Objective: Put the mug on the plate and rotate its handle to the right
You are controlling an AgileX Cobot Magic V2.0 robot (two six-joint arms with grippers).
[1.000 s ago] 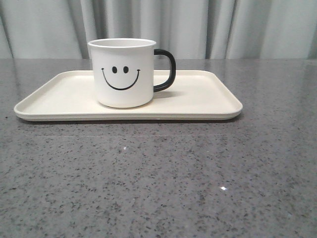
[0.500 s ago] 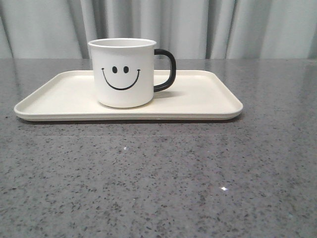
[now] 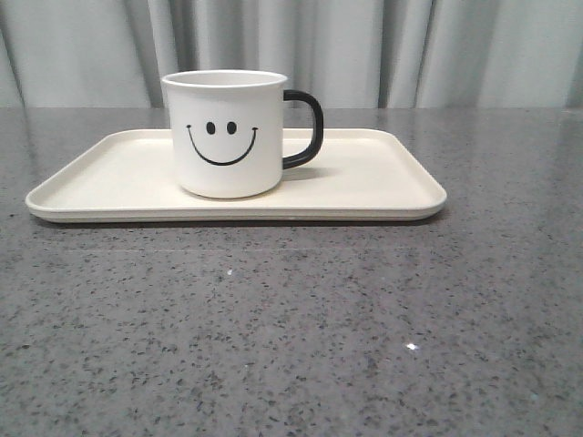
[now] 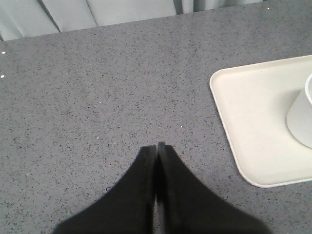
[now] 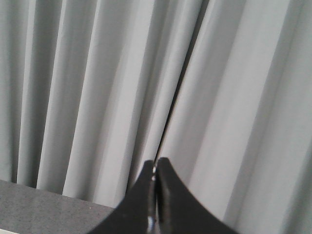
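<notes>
We're seeing the mug (image 3: pixel 226 134) sitting upright on the plate (image 3: pixel 383 187), a bit left of center frame, smiley facing us and the handle (image 3: pixel 307 128) sticking out toward the right. Our left gripper (image 4: pixel 156 145) is hanging over bare table (image 3: pixel 291 328) with jaws pressed together, holding nothing; our right gripper (image 5: pixel 156 160) is clenched too, pointing at the curtain (image 5: pixel 97 73).

Grey speckled stone tabletop (image 3: pixel 291 346); pale grey pleated curtain (image 3: pixel 455 50) behind.

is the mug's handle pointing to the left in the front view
No, the black handle sticks out from the right side of the mug.
</notes>
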